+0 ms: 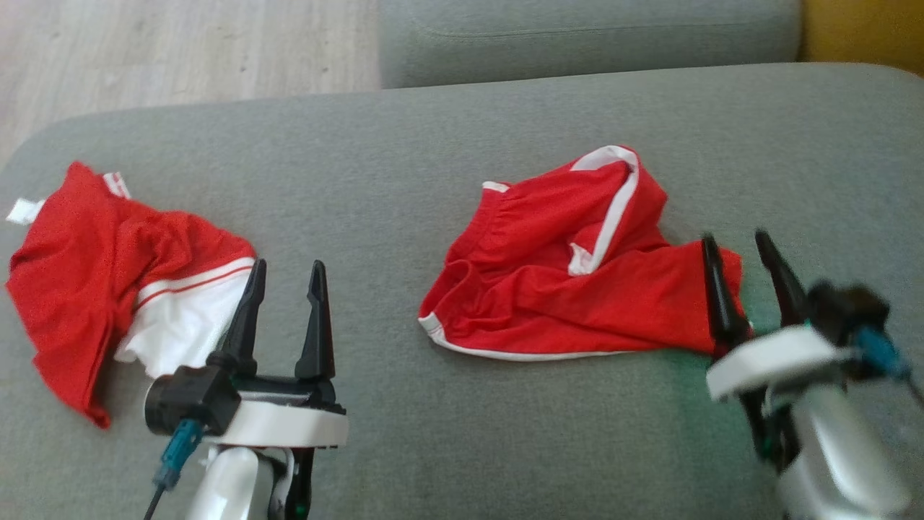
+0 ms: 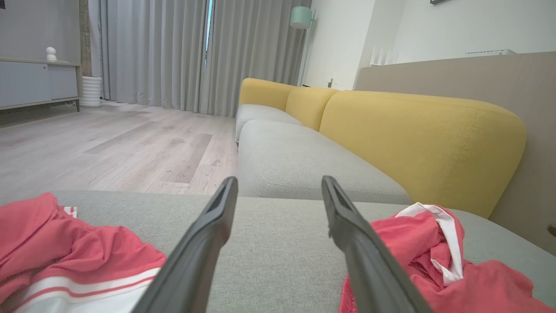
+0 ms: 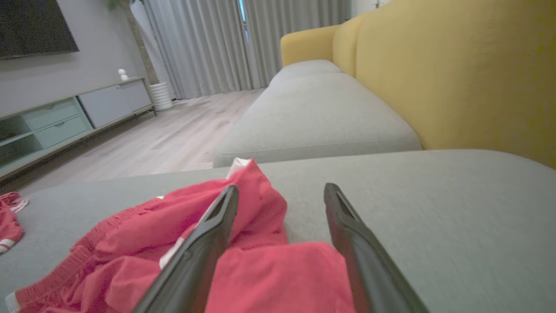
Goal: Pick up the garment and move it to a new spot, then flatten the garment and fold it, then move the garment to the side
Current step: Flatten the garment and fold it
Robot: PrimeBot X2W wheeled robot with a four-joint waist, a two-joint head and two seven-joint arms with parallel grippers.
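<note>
A crumpled red garment (image 1: 563,282) with white trim lies on the grey sofa seat (image 1: 462,130), right of centre. My right gripper (image 1: 735,238) is open at the garment's right edge, its left finger over the red cloth and nothing clamped between the fingers. In the right wrist view the garment (image 3: 260,269) spreads under and between the open fingers of the right gripper (image 3: 281,188). My left gripper (image 1: 285,271) stands open over bare seat, left of the garment. The left wrist view shows the left gripper (image 2: 279,180) open, with the garment (image 2: 434,261) at its lower right.
A second crumpled red and white garment (image 1: 108,289) lies at the seat's left end, close to my left gripper. Another grey cushion (image 1: 577,36) lies beyond, with wooden floor (image 1: 144,50) at the far left and the yellow backrest (image 2: 412,139) to the right.
</note>
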